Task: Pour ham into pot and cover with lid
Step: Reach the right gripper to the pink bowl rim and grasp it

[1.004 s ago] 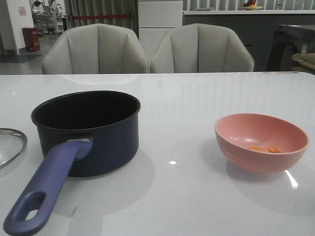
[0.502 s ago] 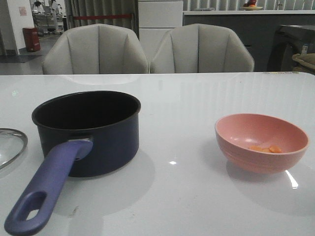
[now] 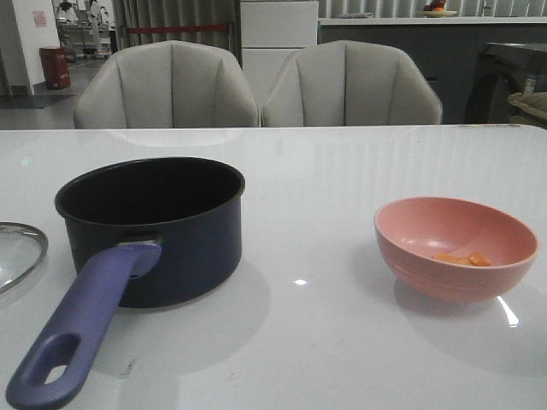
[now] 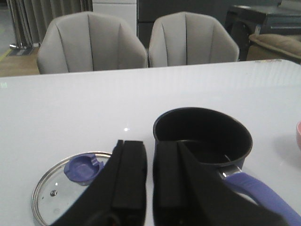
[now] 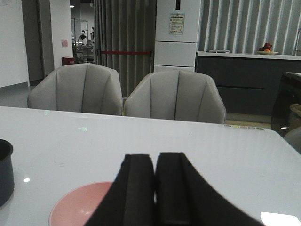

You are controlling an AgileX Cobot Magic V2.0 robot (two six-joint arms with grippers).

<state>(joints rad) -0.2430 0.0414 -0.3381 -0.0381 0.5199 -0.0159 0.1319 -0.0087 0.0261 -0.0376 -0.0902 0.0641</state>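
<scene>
The dark navy pot (image 3: 149,231) stands on the left of the white table, its purple-blue handle (image 3: 85,329) pointing toward the near edge. The glass lid (image 3: 17,252) lies flat at the far left; its blue knob (image 4: 83,168) shows in the left wrist view. A few orange ham bits (image 3: 461,258) lie inside the pink bowl (image 3: 455,248) on the right. My left gripper (image 4: 149,146) hangs shut and empty above the table between the lid (image 4: 51,193) and the pot (image 4: 202,136). My right gripper (image 5: 155,157) is shut and empty near the pink bowl (image 5: 82,205). Neither gripper appears in the front view.
Two grey chairs (image 3: 167,85) (image 3: 350,85) stand behind the table's far edge. The white tabletop (image 3: 308,342) stretches between pot and bowl. The pot's rim (image 5: 4,172) shows at the side of the right wrist view.
</scene>
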